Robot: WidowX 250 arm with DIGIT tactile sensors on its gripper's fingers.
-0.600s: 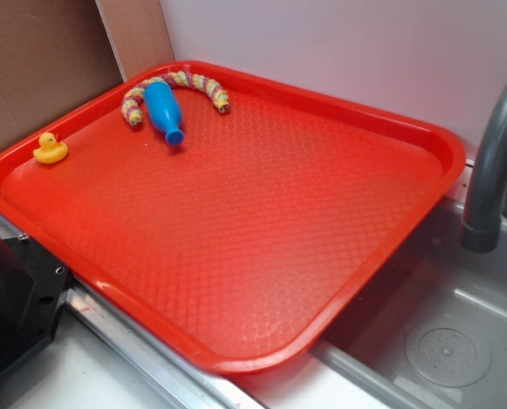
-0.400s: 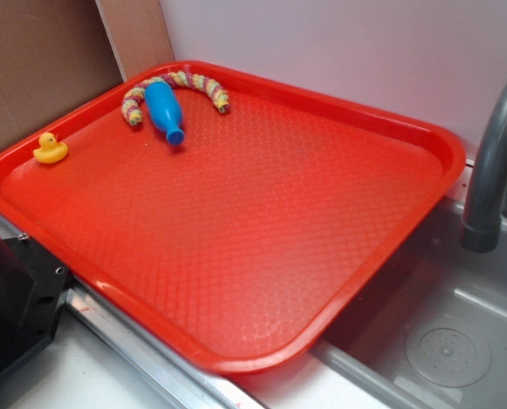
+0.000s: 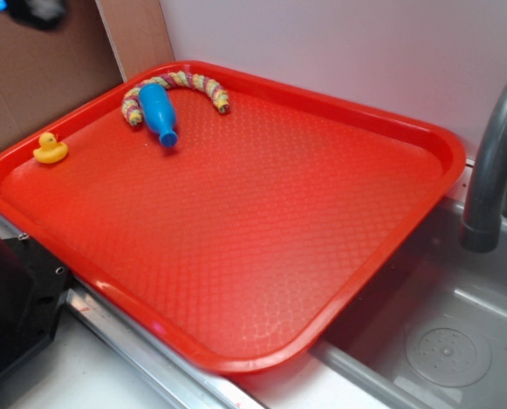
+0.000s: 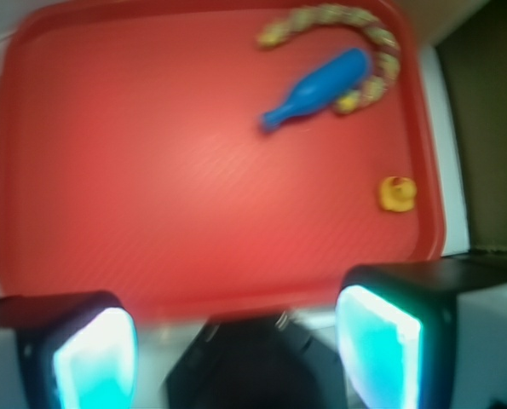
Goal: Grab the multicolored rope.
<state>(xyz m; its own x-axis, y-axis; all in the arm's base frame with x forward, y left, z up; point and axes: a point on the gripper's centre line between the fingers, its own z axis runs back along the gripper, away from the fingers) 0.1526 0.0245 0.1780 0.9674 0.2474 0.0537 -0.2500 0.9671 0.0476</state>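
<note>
1. The end effector (image 4: pixel 236 341), fingers (image 4: pixel 95 358) spread wide and empty, has entered the exterior view's top-left corner as a blur.
2. The multicolored rope (image 3: pixel 193 83) still arcs along the red tray's (image 3: pixel 440 145) far edge.
3. The blue bottle (image 3: pixel 158 109), lying across it, has swung slightly.

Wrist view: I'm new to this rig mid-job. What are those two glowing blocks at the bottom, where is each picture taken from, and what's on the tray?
The glowing blocks are the fingers of the gripper, the robot's claw. They stand apart and hold nothing. That picture comes from a camera on the arm's wrist, looking down past the claw; it is blurred.

The other picture is from a fixed camera beside the table. There the arm shows only as a dark blur in the top left corner.

A red tray sits beside a sink and faucet. Near its far corner lies the rope, curved around the back of a blue bottle on its side. A yellow duck stands apart from both.
</note>
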